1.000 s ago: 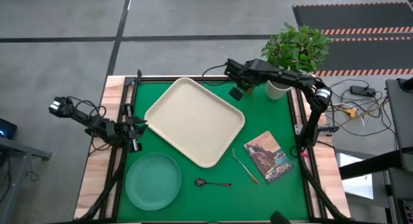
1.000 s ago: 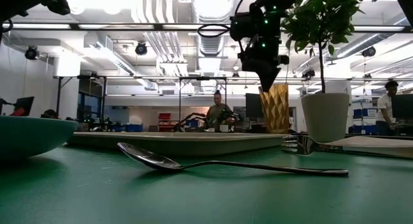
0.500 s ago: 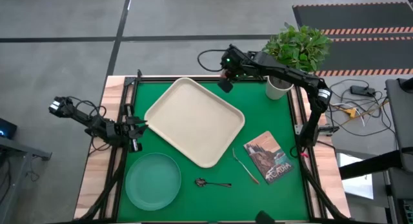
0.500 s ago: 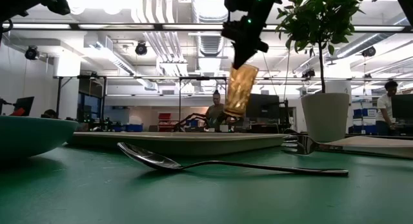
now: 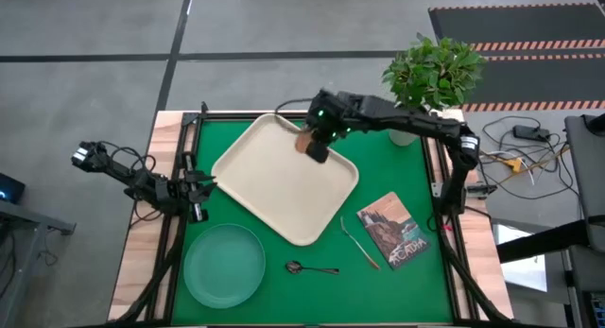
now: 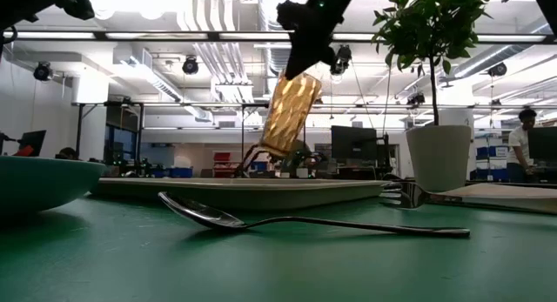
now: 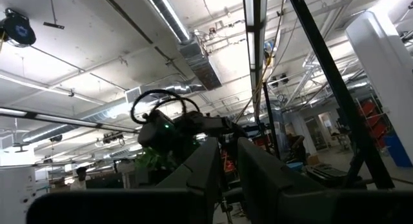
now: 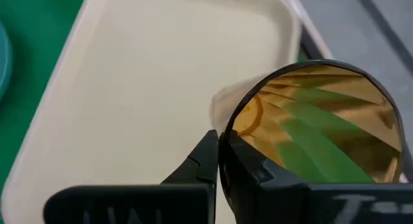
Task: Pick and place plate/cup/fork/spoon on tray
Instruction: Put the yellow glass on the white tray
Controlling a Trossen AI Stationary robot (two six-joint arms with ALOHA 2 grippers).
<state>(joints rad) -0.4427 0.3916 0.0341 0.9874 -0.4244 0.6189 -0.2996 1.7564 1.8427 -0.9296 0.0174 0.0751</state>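
My right gripper (image 5: pixel 319 139) is shut on the amber ribbed cup (image 6: pixel 290 115) and holds it in the air above the far right part of the cream tray (image 5: pixel 274 191). The cup also shows in the right wrist view (image 8: pixel 316 133), with the tray (image 8: pixel 129 88) under it. The teal plate (image 5: pixel 224 264) lies flat on the green mat near the left front. The dark spoon (image 5: pixel 312 268) and the red-handled fork (image 5: pixel 359 243) lie flat on the mat in front of the tray. My left gripper (image 5: pixel 197 194) waits slightly open at the table's left edge. My right gripper holds the cup by its rim wall (image 8: pixel 227 137), one finger inside the cup and one outside. The fingers (image 8: pixel 206 161) come from above, slanting down. The cup hangs below them, tilted, its base (image 6: pixel 274 150) clear of the tray.
A picture-covered book (image 5: pixel 395 229) lies at the right front beside the fork. A white pot (image 5: pixel 406 129) with a green plant stands at the far right corner. Bare green mat lies between the tray and the pot.
My right gripper has carried the cup from beside the plant pot toward the table's left and a little nearer, until it hangs over the tray. The cup has tipped from upright to a clear slant and stays lifted.
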